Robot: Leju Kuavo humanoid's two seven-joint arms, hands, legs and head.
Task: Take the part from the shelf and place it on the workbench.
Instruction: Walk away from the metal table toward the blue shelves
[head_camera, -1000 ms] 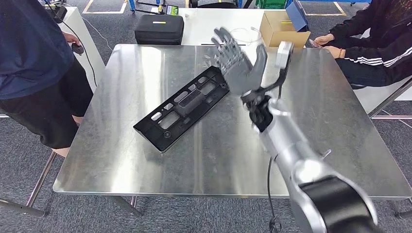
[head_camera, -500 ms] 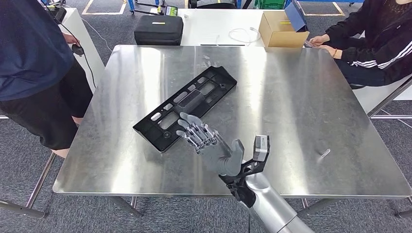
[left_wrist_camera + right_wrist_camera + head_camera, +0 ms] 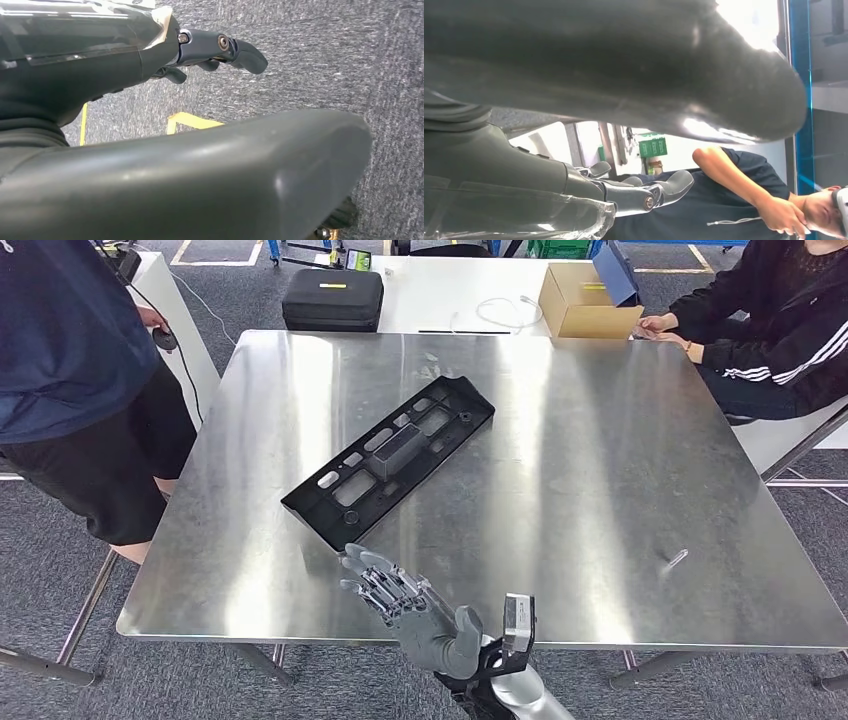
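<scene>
Part (image 3: 390, 460) down on the workbench (image 3: 600, 470), folks: the long black plastic piece with its row of cut-outs lies flat and diagonal on the steel, left of centre, one end toward the near left, the other toward the far middle. Nothing touches it.

Near edge now, and here is the right hand (image 3: 415, 610), hanging just at the bench's near rim, fingers spread and empty, a short way on the near side of the part. In its wrist view the thumb and darker fingers stand apart, nothing between them. The left hand (image 3: 220, 47) hangs low over grey carpet with a yellow floor line; fingers loosely extended, holding nothing as far as that view lets me judge.

Around the bench: a person in a dark top (image 3: 70, 350) stands at the left, another person in a black striped sleeve (image 3: 770, 330) sits at the far right. Beyond the far edge sit a black case (image 3: 332, 298), a cardboard box (image 3: 585, 298) and a white cable (image 3: 505, 312).

My read: the placing looks done, and this is the clear-off step. What remains, if anything, is to bring the right arm fully down to rest without clipping the bench's near edge. The part itself seems stable where it lies.
</scene>
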